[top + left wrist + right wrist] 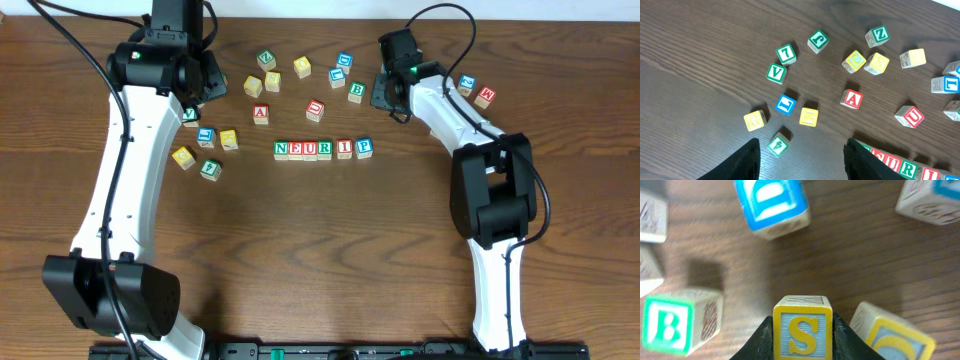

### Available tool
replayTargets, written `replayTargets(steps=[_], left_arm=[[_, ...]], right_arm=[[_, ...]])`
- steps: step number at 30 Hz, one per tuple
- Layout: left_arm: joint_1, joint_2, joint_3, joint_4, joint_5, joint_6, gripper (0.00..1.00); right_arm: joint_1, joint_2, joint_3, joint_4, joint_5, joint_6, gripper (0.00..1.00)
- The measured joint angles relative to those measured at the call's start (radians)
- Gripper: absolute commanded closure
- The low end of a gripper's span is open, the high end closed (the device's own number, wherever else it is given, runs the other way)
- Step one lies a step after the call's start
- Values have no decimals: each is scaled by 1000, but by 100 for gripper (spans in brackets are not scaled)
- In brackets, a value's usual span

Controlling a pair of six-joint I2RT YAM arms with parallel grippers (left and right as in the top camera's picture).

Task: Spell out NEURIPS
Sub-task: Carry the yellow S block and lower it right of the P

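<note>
Closest in the right wrist view, the S cube (802,331), yellow-bordered, sits clamped between the fingers of the right end effector (386,92), its letter upright and facing that camera. Whether it is clear of the table (300,250) I cannot tell. The row (322,149) reads N E U R I P, its long axis running left to right. The free spot just past P (364,148) lies near this end effector, toward the robot's base from it. The cube itself has no long axis. The left end effector (802,165) hangs open and empty, well apart.
</note>
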Motion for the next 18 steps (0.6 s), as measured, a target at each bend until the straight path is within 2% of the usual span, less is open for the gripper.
replayTargets(steps=[5,12,18], left_arm=[[0,0,0,0,0,0,47],[0,0,0,0,0,0,47],[0,0,0,0,0,0,47]], right_arm=[[0,-41,-2,-95,-109,-87,73],[0,-73,-5,-298,-161,-149,74],[0,-73,-19,-356,-170,-190,73]])
